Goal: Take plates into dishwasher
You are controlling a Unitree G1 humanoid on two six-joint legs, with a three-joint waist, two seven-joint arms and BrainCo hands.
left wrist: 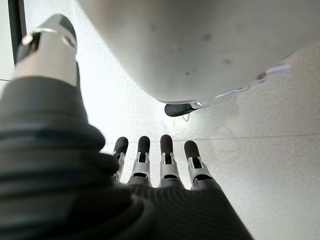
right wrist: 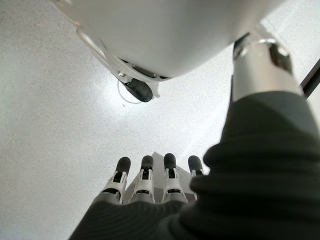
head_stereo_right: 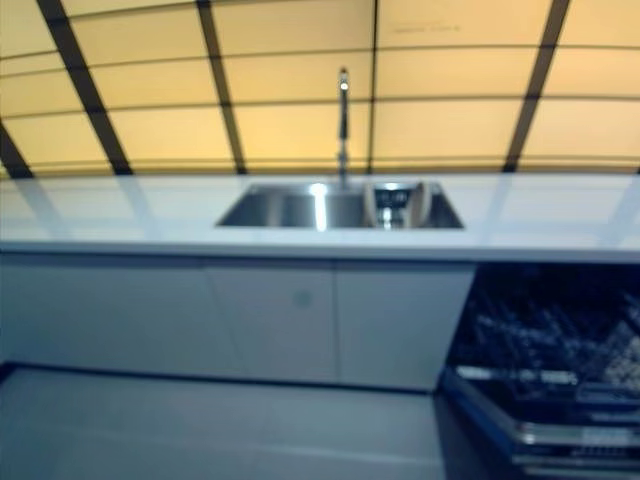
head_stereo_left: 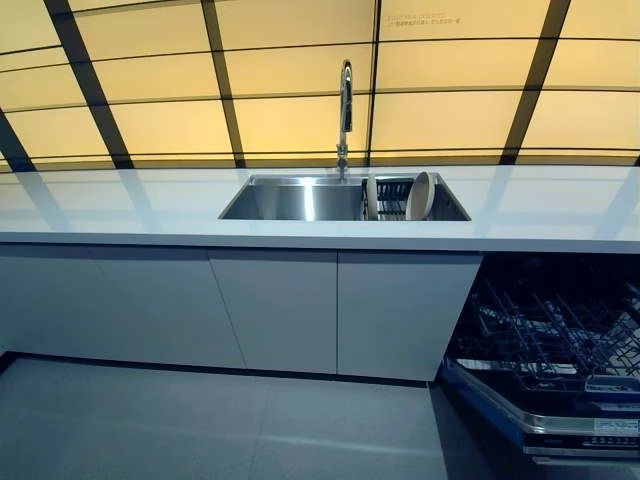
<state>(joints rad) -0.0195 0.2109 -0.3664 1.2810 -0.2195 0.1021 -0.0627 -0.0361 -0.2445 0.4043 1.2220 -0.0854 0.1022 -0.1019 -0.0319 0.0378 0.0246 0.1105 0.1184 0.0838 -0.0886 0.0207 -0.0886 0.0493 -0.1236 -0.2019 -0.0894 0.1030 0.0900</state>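
Observation:
Two pale plates stand on edge in a dark rack inside the steel sink, set into the white counter. Lower right, the dishwasher is open, its wire rack pulled out over the lowered door. Neither hand shows in the eye views. My left hand hangs with straight fingers over the pale floor and holds nothing. My right hand hangs the same way, open and holding nothing.
A tall faucet rises behind the sink. White cabinet fronts run under the counter, left of the dishwasher. Grey floor lies between me and the cabinets. A lit yellow panelled wall backs the counter.

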